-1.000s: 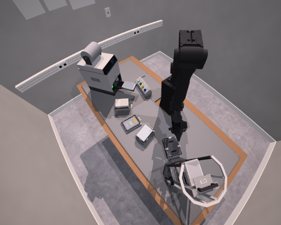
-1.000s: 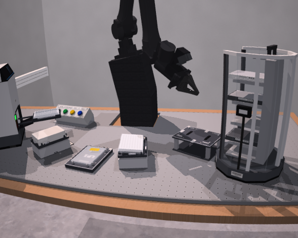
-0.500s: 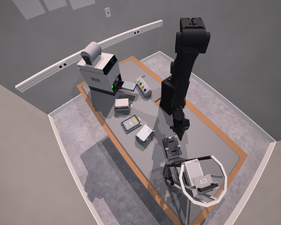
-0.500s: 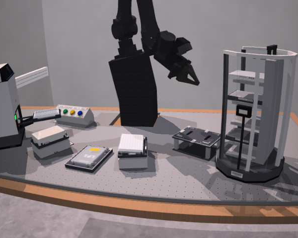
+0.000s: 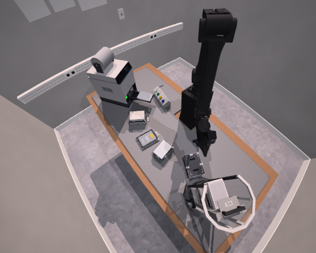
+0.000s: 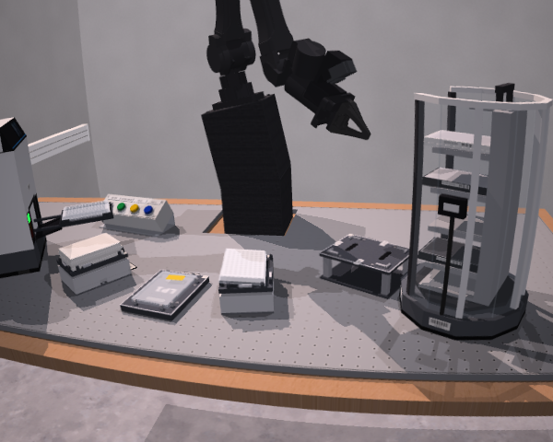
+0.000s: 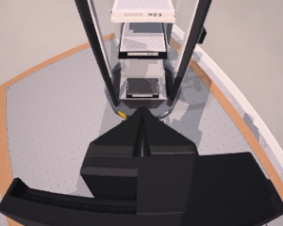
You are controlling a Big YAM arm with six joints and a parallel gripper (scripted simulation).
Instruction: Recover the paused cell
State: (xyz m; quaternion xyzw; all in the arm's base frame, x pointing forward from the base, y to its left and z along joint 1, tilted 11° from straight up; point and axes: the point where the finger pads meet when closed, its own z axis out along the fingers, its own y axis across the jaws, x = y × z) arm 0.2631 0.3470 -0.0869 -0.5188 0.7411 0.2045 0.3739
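Observation:
My gripper (image 6: 361,132) is shut and empty. It hangs in the air above the empty recovery nest N6 (image 6: 365,254) and points at the plate hotel H1 (image 6: 472,214). In the wrist view the fingertips (image 7: 141,115) line up with H1's front opening. H1 holds a white plate (image 7: 143,0) in the top slot, a second plate (image 7: 143,44) below it and a dark plate (image 7: 143,87) lower down. The top plate's near end reaches forward between the front posts. A small yellow spot (image 7: 122,113) shows on the deck at H1's foot.
A shaker with a white plate (image 6: 245,271) stands mid-deck and the lid park with a yellow-marked lid (image 6: 165,292) is to its left. Another shaker with a plate (image 6: 91,257), the sealer's tray plate (image 6: 85,210) and PANEL (image 6: 138,211) are further left.

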